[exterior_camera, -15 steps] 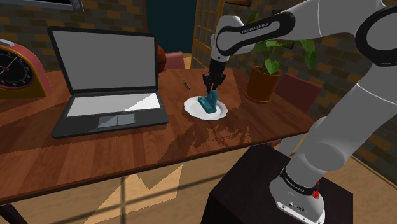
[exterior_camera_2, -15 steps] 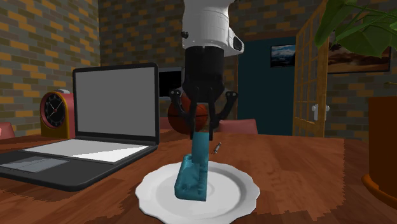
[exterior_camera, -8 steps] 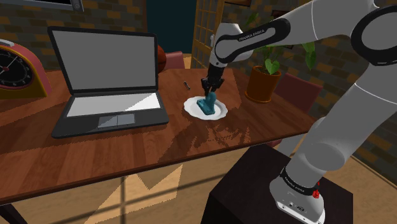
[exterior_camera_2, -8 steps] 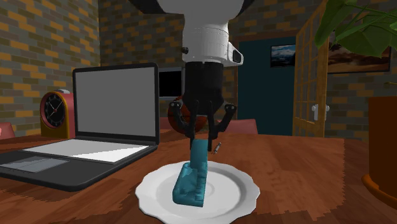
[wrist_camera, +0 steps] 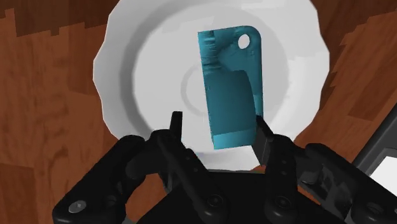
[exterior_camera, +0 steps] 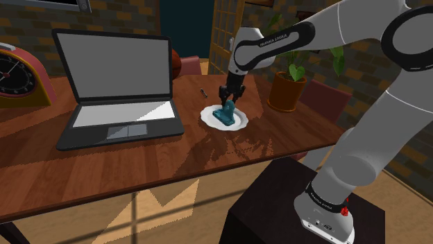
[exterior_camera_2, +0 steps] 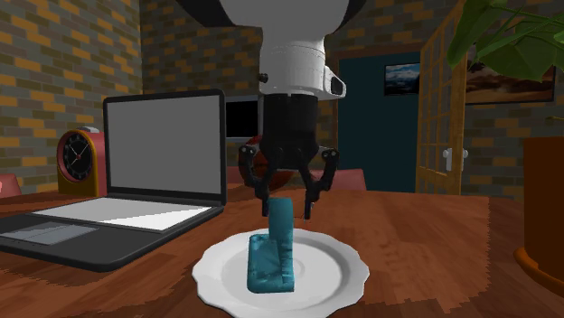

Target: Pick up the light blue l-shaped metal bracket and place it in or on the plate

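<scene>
Jaws stand open in the shoulder view, near the frame's centre, one finger on each side of the upright leg of the teal L-shaped bracket. The bracket sits on the white plate on the wooden worktop. An open laptop lies left of the plate and a potted plant stands to its right.

In the second exterior view, the jaws hang spread at mid-frame with a gap only on the right side of the upright leg. The flat leg of the bracket rests on the plate at the lower middle.

In the wrist view, the bracket lies inside the plate. One finger is well clear of it and the other is at its edge, where contact cannot be told.
</scene>
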